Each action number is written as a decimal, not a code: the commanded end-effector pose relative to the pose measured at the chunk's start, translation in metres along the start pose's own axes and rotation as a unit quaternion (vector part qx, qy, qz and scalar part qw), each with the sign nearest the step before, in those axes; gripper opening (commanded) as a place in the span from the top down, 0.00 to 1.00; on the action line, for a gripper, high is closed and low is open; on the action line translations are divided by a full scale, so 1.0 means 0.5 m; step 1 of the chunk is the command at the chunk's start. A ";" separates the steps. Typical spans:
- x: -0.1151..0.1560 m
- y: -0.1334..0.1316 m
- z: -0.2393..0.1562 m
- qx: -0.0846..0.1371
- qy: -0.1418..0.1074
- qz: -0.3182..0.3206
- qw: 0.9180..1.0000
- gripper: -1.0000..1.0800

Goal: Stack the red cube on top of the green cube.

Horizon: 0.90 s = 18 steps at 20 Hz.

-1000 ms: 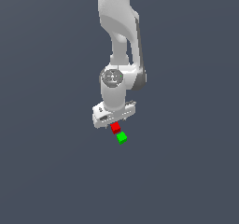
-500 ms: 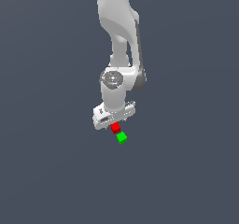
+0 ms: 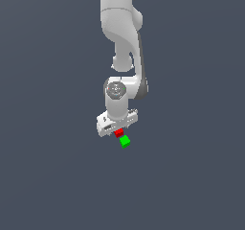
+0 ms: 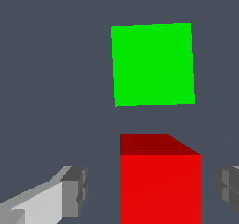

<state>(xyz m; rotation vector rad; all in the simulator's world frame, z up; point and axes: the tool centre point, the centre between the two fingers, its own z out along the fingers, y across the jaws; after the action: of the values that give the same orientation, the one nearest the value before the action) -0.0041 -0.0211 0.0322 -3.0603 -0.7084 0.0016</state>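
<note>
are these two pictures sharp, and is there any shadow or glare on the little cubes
Exterior view: sharp, flat simulator light, no glare or cast shadows, tiny bright-red cube and bright-green cube evenly coloured. Wrist view: crisp edges too, red cube showing one darker shaded face, green cube uniformly lit.

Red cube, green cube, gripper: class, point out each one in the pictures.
red cube [image 4: 160, 188], wrist view, its bright top face.
green cube [image 4: 153, 64], wrist view, middle of its top face.
gripper [image 4: 151, 190], wrist view, midway between fingertips.
</note>
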 end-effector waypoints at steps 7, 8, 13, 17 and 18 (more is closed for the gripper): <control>0.002 0.002 0.025 0.000 0.000 0.000 1.000 1.00; 0.002 0.002 0.025 0.000 0.000 0.000 1.000 1.00; 0.002 0.002 0.025 0.000 0.000 0.000 1.000 1.00; 0.002 0.002 0.023 0.000 0.000 0.000 1.000 1.00; 0.002 0.002 0.022 0.000 0.000 0.000 1.000 1.00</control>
<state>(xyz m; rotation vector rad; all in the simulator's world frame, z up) -0.0032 -0.0218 0.0203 -3.0605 -0.7084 0.0013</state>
